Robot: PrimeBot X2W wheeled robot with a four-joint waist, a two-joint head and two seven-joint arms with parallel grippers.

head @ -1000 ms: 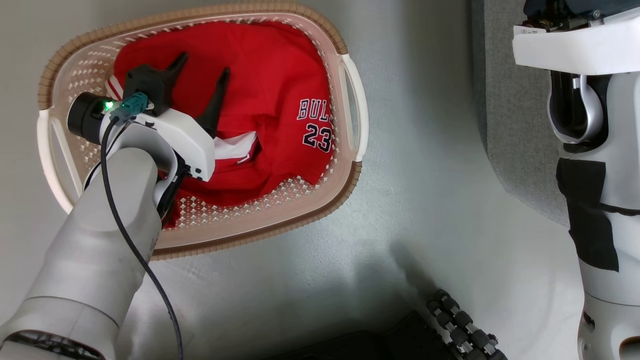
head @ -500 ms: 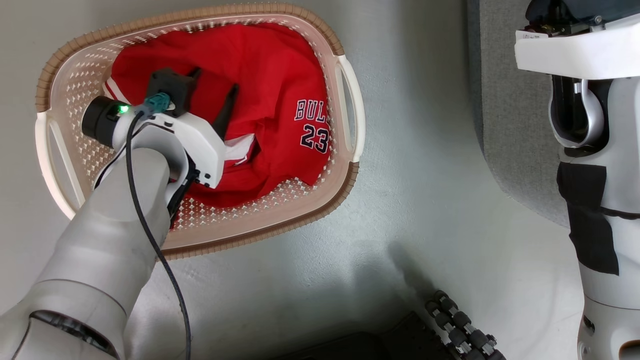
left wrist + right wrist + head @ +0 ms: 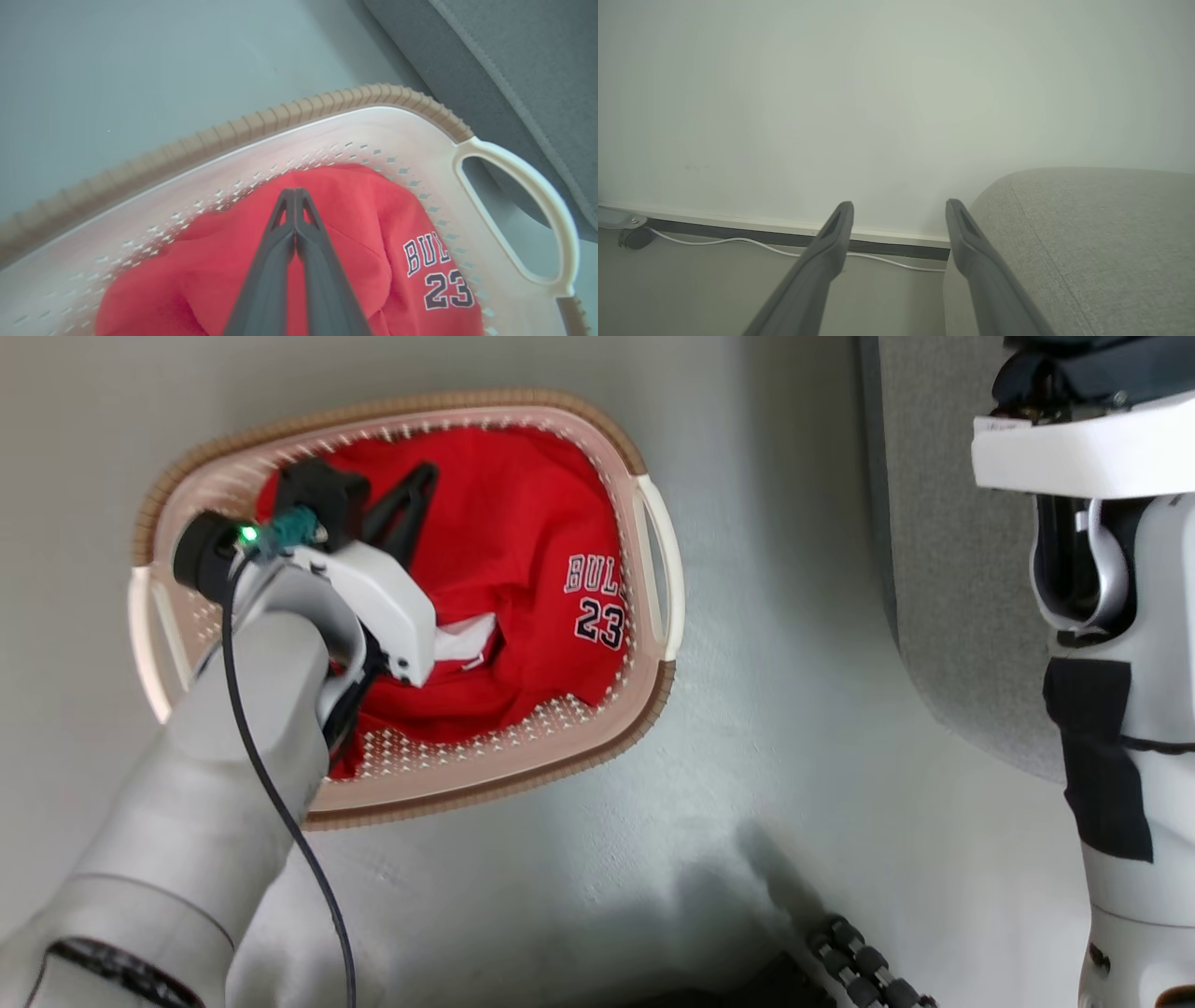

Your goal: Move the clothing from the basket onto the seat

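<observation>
Clothing [image 3: 523, 523] is lying heaped inside the basket [image 3: 485, 751], red cloth filling most of the bottom. The dark "23" lettering [image 3: 597, 621] is showing toward the basket's white handle [image 3: 658, 560] on the seat side. Nothing is lifted clear of the rim yet.

Step in hand, as I am reading it: the first pick. The left gripper [image 3: 294, 191] is reaching down inside the basket, over the red heap on the side away from the lettering.

- Left jaws: closing right up, fingers pressed tip to tip. No fold is showing between them in the left wrist view. I cannot tell whether they are pinching cloth underneath or only hovering above it.
- If cloth is caught, the next move is calling for a straight lift over the basket wall, then a carry toward the seat. If not, the jaws are needing to reopen and press deeper into the heap.
- Loose fabric is likely going to trail and snag on the rim, and the second garment may drag along.

The basket is sitting on the pale floor [image 3: 747, 709]. The seat [image 3: 952, 569] is standing beyond the basket's handle side, apart from it.

Right gripper [image 3: 900, 205]: jaws standing wide apart, holding nothing, touching nothing. It is pointing toward the wall, away from the basket, with the seat's rounded edge beside it.
</observation>
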